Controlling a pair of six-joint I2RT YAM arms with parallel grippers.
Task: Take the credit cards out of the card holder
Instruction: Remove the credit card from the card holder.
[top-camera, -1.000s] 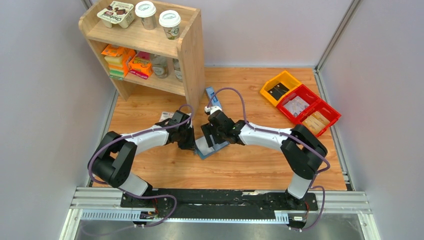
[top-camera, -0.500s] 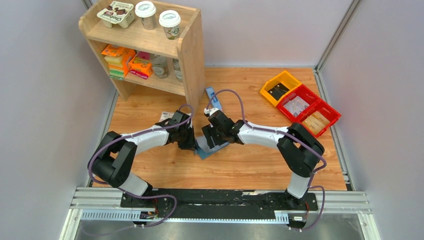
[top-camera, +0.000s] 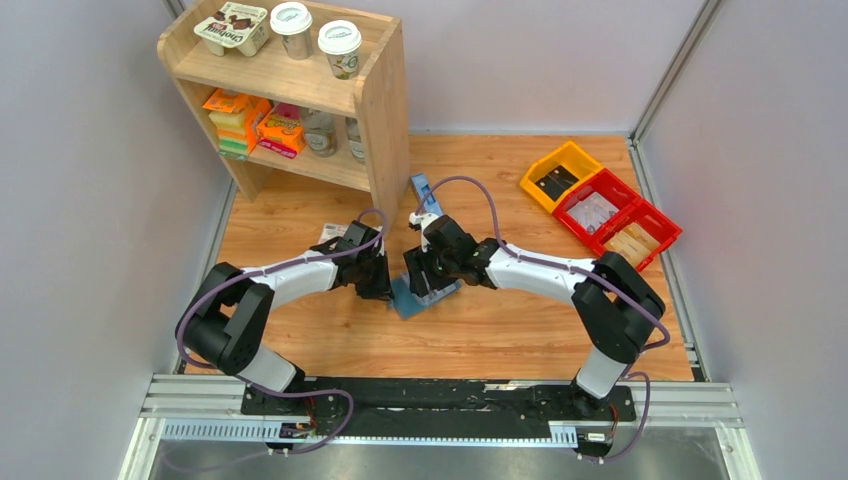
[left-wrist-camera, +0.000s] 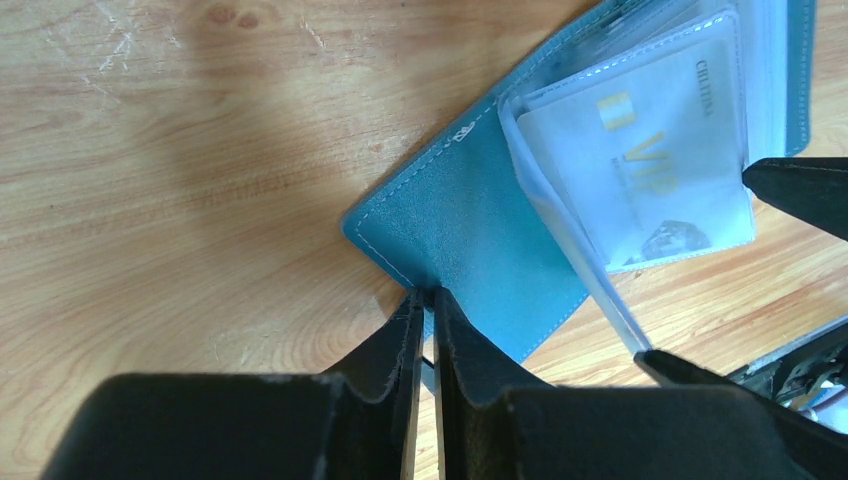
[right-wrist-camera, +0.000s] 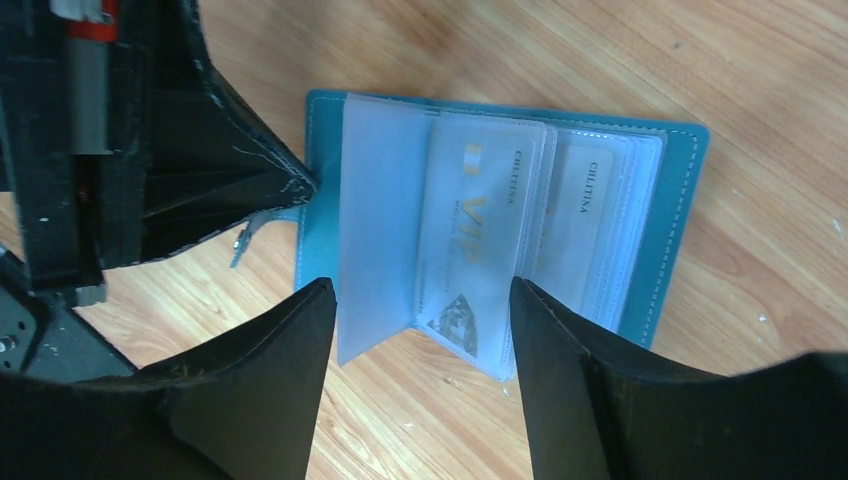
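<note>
**Card holder open at frame centre**

Top cam: card holder (top-camera: 405, 301) mostly hidden under both wrists. Only wrist cams show it spread open, w/ VIP card (right-wrist-camera: 470, 250) in clear sleeve (right-wrist-camera: 375, 230). L gripper (left-wrist-camera: 425, 300) pinched nearly closed on holder's edge. R gripper (right-wrist-camera: 420, 330) jaws apart, straddling the sleeve; contact unclear.

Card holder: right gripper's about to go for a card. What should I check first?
1. Card holder lies open on the table: ok.
2. Left gripper shut on the holder's edge by the tab: ok.
3. Right gripper open, a jaw on each side of the VIP card: ok.
4. VIP card out of its clear sleeve: not ok, it sits inside.
5. Grip would catch the card alone, not the sleeve: cannot tell.
</note>
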